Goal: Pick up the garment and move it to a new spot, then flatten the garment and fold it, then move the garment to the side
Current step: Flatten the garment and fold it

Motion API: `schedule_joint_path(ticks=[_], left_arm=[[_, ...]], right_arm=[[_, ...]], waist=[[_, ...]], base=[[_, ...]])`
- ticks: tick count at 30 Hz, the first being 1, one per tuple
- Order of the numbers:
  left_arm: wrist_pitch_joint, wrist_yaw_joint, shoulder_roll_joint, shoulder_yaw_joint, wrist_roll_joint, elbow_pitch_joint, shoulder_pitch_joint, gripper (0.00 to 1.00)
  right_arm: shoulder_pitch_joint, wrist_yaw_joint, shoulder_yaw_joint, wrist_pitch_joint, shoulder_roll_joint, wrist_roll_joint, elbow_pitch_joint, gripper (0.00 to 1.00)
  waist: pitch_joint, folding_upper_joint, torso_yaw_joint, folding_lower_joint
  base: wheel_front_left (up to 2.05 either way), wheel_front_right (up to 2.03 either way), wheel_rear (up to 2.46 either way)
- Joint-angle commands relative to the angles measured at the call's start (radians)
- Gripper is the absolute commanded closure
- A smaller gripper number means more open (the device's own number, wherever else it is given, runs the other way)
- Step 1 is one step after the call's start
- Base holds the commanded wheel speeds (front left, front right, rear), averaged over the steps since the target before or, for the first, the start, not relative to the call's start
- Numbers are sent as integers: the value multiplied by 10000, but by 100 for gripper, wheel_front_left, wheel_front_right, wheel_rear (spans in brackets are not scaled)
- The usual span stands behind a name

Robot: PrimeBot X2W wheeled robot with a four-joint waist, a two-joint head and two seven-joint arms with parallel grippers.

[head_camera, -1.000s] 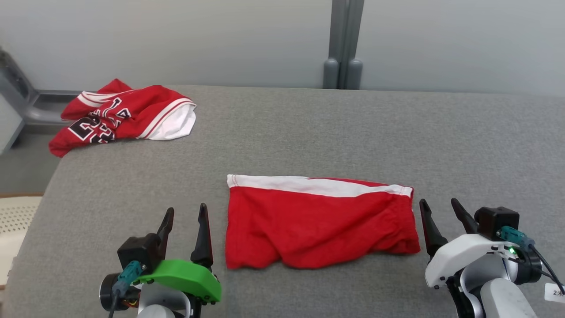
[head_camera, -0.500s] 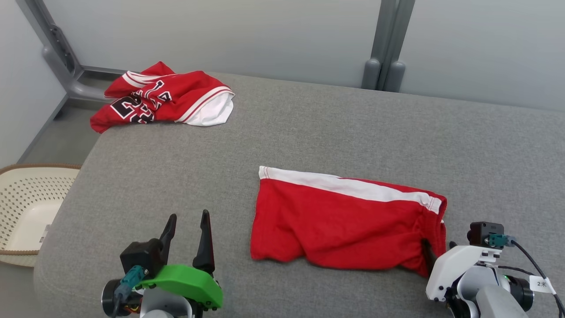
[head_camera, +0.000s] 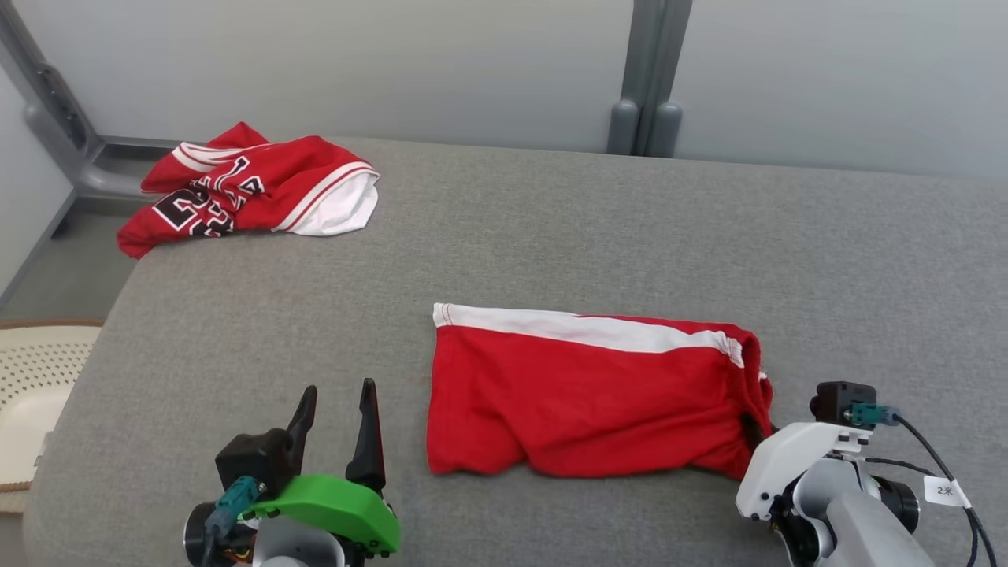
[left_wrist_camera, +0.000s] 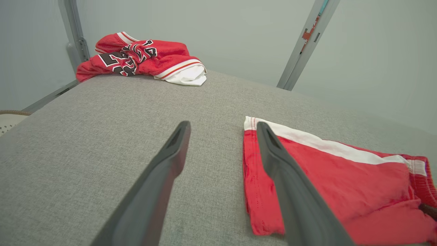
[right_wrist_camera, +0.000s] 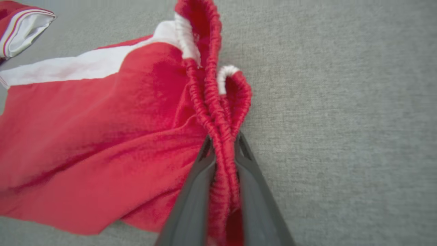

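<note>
Folded red shorts (head_camera: 591, 394) with a white side stripe lie on the grey surface, middle front. My right gripper (right_wrist_camera: 222, 140) is shut on their gathered elastic waistband (right_wrist_camera: 218, 102) at the right end, which is bunched and slightly raised. In the head view the right gripper (head_camera: 757, 427) has its fingertips buried in the cloth. My left gripper (head_camera: 337, 405) stands open just left of the shorts' left edge, touching nothing; between and beside its fingers (left_wrist_camera: 170, 160) the shorts (left_wrist_camera: 334, 174) show to the right.
A crumpled red jersey (head_camera: 244, 189) with black numbers lies at the far left corner of the grey surface (head_camera: 551, 228). A cream perforated basket (head_camera: 31, 394) stands on the floor to the left. Grey wall and posts (head_camera: 646, 79) rise behind.
The camera has shifted between frames. My right gripper moved from beside the shorts onto their right end and shut on the waistband, bunching it. The left gripper kept its place, open.
</note>
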Motion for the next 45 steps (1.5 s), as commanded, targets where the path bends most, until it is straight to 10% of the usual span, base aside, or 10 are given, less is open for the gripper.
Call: schedule_joint_path(ticks=[1,13,27,43,44,45], left_arm=[[38,-47,-39,5,-174,-50,102,0],[196,-75,-124,-238,-209,-210,15,0],[149,-68,-130,-339,-233,-142,-208,0],[-191,-63,-308,-335,-405,102,-518,0],[-210,-63,-327,-341,-420,120,-540,0],[-236,-65,-352,-346,-435,152,-563,0]], right_arm=[[-37,-21,-149,66,-167,190,-36,100],[648,-17,-793,1704,-1621,1433,-1572,100],[890,-12,703,3577,-507,3344,-5057,100],[-173,-12,2204,3077,-51,3389,-3377,100],[-245,-11,2306,2975,-51,3371,-3255,67],[-320,-11,2440,2861,-50,3388,-3132,2]], waist=[[-61,0,-310,0],[-77,0,-852,0],[-72,0,-224,0],[485,0,630,0],[514,0,632,0],[543,0,627,0]], base=[[0,0,0],[0,0,0],[0,0,0],[0,0,0],[0,0,0],[0,0,0]])
